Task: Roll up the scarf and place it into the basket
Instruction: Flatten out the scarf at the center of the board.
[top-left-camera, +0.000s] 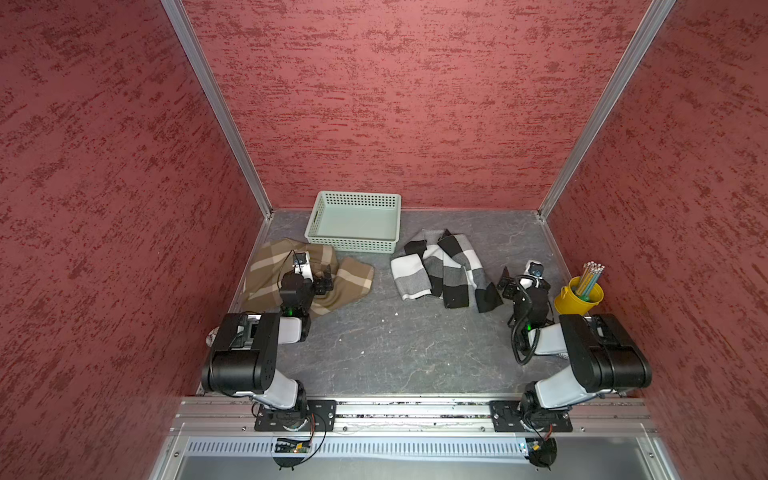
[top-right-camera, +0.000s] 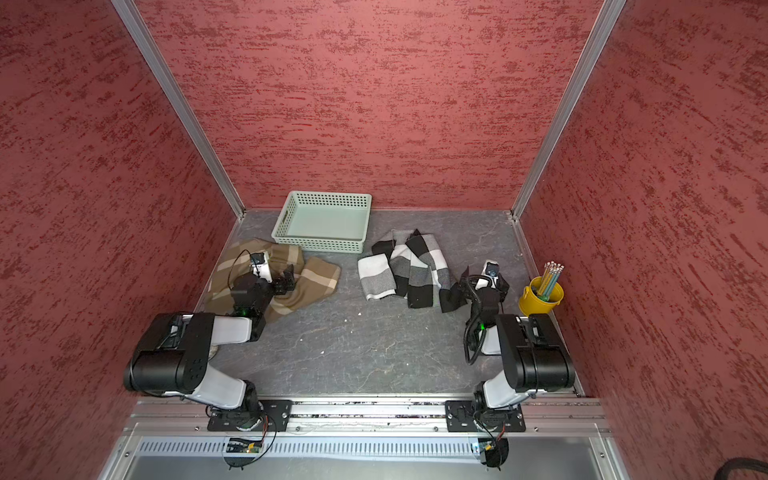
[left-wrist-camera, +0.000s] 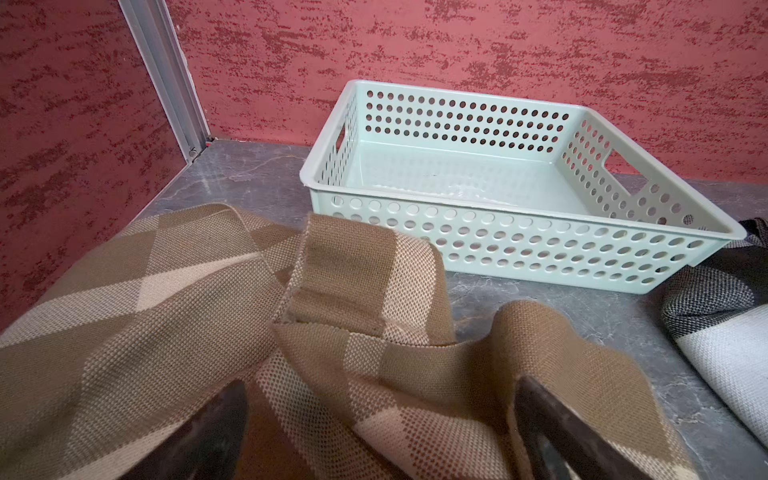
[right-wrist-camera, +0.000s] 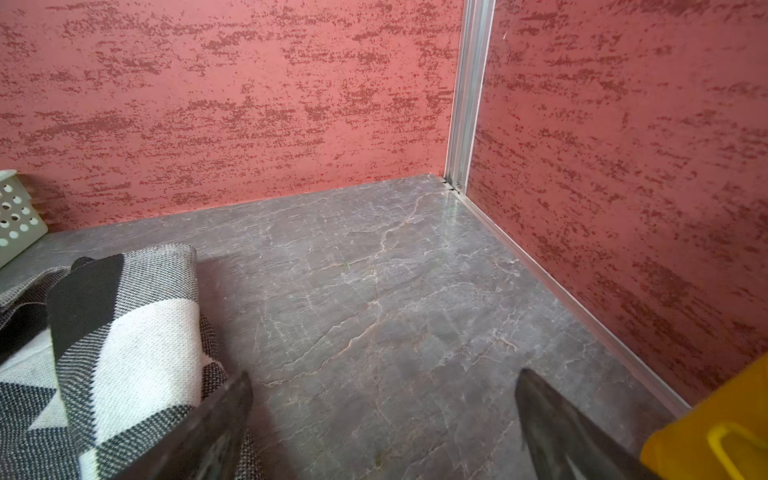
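You saw soft, even overhead light and faint shadows; wrist views blurred the near fingers (right-wrist-camera: 552, 424); top-view edges bowed.

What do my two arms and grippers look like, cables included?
Both arms match: bulky black joint housings, white link shells, black base plates on an aluminium rail. The left arm has a thin black wire loop at its wrist; the right arm a thicker looping black cable. Each shows a green light. The left gripper and right gripper are black with flat, tapering dark fingers.
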